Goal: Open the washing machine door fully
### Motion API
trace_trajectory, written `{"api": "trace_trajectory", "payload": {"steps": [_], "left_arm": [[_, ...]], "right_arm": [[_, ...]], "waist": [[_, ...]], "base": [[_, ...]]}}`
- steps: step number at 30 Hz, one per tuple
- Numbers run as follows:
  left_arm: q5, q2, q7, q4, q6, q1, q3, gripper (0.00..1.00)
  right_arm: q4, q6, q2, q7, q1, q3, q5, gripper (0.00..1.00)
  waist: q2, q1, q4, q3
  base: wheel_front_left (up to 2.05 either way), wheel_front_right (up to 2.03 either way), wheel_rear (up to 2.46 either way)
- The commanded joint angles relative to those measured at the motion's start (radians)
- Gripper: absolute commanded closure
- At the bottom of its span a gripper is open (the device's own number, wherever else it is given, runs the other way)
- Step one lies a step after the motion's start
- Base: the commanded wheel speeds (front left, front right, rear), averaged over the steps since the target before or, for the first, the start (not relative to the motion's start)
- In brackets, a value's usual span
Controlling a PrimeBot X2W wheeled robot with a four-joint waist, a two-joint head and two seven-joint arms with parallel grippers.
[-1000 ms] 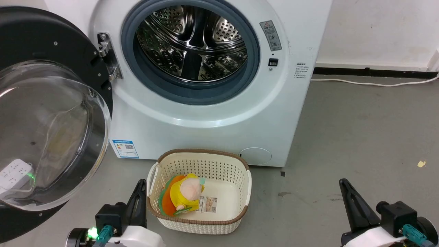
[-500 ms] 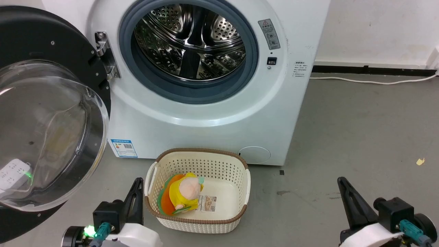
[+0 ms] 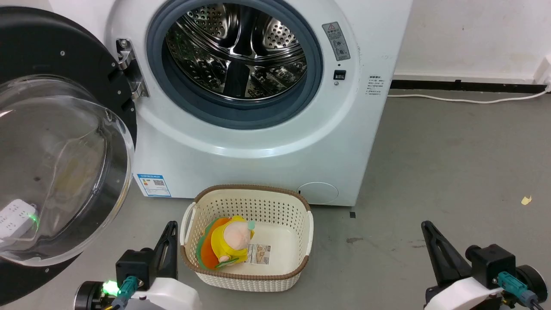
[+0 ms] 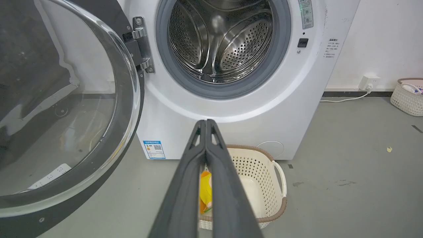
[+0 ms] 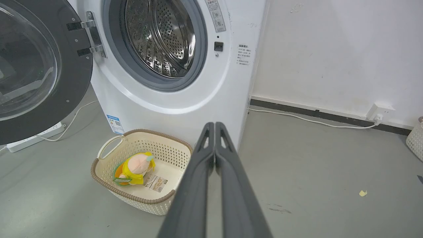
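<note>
The washing machine door (image 3: pixel 47 142) stands swung wide to the left on its metal hinge (image 3: pixel 129 71), its black rim and bulging glass bowl facing me; the door (image 4: pixel 62 109) (image 5: pixel 36 66) appears in both wrist views as well. The steel drum mouth (image 3: pixel 234 56) is uncovered. My left gripper (image 3: pixel 172 226) is shut and empty, at the lower left, in front of the basket and just right of the door's lower rim. My right gripper (image 3: pixel 426 226) is shut and empty at the lower right, far from the door. Both grippers' fingers (image 4: pixel 205 124) (image 5: pixel 214 125) are pressed together.
A cream basket (image 3: pixel 297 206) holding a yellow plush toy (image 3: pixel 230 239) sits on the grey floor before the machine. A white power strip (image 3: pixel 15 217) lies behind the door glass. A cable (image 3: pixel 465 101) runs along the wall. Another basket (image 4: pixel 408 96) stands far right.
The head view has shifted slightly, so the whole scene slid left and up a little. Both grippers sit a bit higher in the picture. The door stays wide open.
</note>
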Motion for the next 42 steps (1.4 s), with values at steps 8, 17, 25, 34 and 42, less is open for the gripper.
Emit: {"api": "trace_trajectory", "payload": {"steps": [8,17,25,34,42], "left_arm": [[0.021,-0.010,0.019,-0.016,-0.008,-0.013,0.018,1.00],[0.041,-0.014,0.041,-0.030,-0.015,-0.015,0.034,1.00],[0.051,-0.017,0.053,-0.037,-0.019,-0.016,0.043,1.00],[0.051,-0.017,0.053,-0.037,-0.019,-0.016,0.043,1.00],[0.051,-0.017,0.053,-0.037,-0.019,-0.016,0.043,1.00]], "right_arm": [[-0.011,0.001,0.005,0.019,-0.020,0.005,-0.011,1.00],[-0.017,0.001,0.005,0.042,-0.027,0.008,-0.019,1.00],[-0.019,0.001,0.005,0.053,-0.031,0.010,-0.023,1.00],[-0.019,0.001,0.005,0.053,-0.031,0.010,-0.023,1.00],[-0.019,0.001,0.005,0.053,-0.031,0.010,-0.023,1.00]], "waist": [[0.0000,0.0000,-0.003,0.003],[0.0000,0.0000,-0.007,0.007],[0.0000,0.0000,-0.009,0.009],[0.0000,0.0000,-0.009,0.009],[0.0000,0.0000,-0.009,0.009]], "base": [[0.00,0.00,0.00],[0.00,0.00,0.00],[0.00,0.00,0.00],[0.00,0.00,0.00],[0.00,0.00,0.00]]}}
